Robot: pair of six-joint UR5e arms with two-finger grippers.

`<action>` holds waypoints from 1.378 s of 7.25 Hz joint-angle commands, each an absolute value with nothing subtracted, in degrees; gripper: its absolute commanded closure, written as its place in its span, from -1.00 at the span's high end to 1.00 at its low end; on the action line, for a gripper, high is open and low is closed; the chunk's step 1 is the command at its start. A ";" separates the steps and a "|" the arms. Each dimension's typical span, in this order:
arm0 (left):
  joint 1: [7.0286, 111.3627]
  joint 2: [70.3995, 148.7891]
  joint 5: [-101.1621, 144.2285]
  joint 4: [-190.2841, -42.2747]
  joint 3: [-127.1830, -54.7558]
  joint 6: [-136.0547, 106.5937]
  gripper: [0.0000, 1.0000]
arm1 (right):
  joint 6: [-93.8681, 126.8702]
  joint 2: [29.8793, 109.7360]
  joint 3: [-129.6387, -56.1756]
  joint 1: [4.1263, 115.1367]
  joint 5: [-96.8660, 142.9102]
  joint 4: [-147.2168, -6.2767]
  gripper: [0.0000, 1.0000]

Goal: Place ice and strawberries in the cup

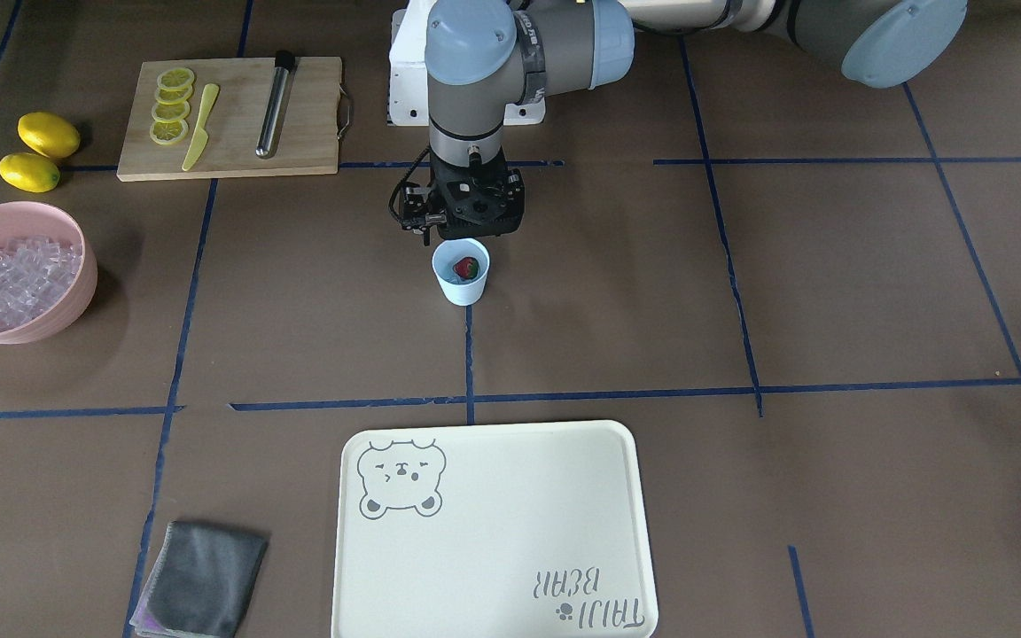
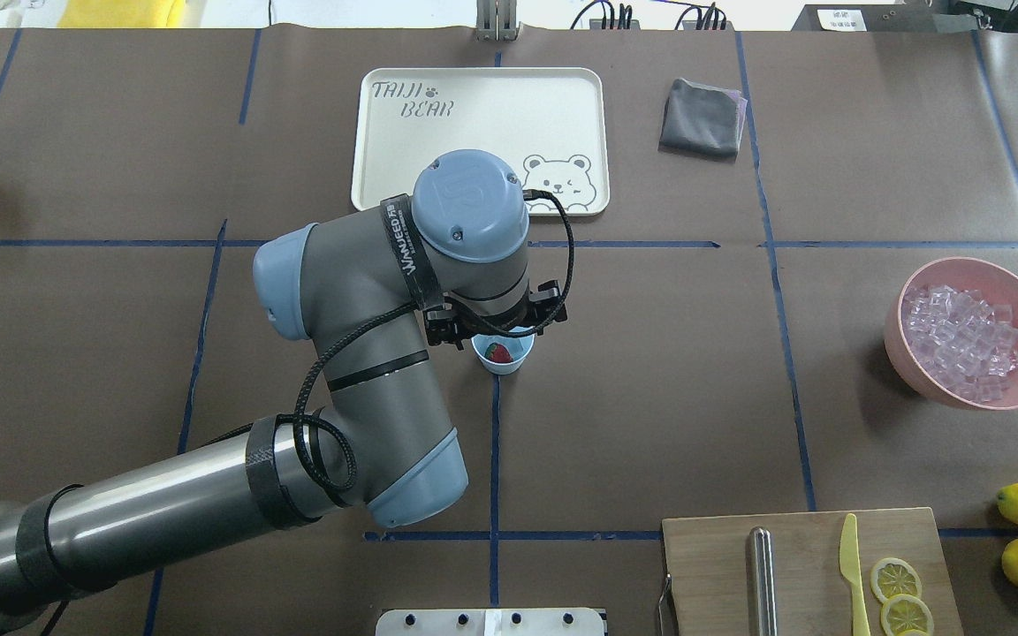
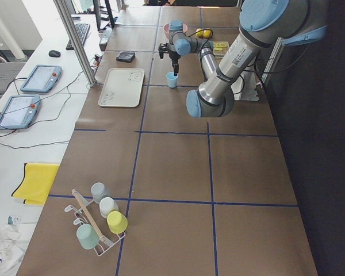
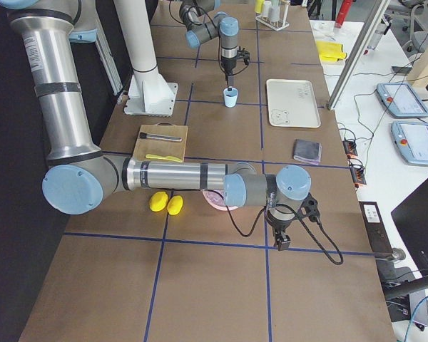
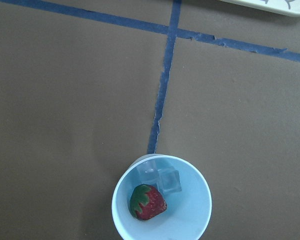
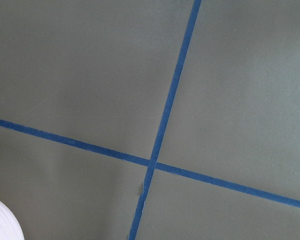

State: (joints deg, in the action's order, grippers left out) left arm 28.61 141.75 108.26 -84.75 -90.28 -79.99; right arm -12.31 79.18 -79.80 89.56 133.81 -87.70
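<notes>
The light-blue cup stands near the table's middle on a blue tape line. In the left wrist view the cup holds a red strawberry and two clear ice cubes. My left gripper hangs just above the cup; it is open. The ice heap fills the pink bowl. My right gripper shows only in the exterior right view, beyond the bowl; it is open.
A cream tray and a grey cloth lie on the operators' side. A wooden board bears lemon slices, a yellow knife and a metal rod. Two lemons lie beside it. A rack of cups stands far on my left.
</notes>
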 commanded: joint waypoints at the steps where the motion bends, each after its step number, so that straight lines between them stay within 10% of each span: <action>1: 32.15 140.20 108.63 -82.98 -91.40 -74.65 1.00 | -12.22 79.19 -79.63 89.56 133.95 -87.71 0.99; 5: 46.88 126.17 120.02 -72.08 -105.36 -53.14 1.00 | -12.22 79.10 -79.80 89.56 134.21 -87.71 0.99; 10: 68.77 113.51 128.81 -59.59 -106.35 -16.07 1.00 | -12.30 78.93 -79.98 89.56 134.21 -87.71 0.99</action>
State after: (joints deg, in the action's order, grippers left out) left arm 63.05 117.92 125.49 -60.40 -106.82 -24.92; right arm -12.28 78.99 -79.91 89.56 134.21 -87.71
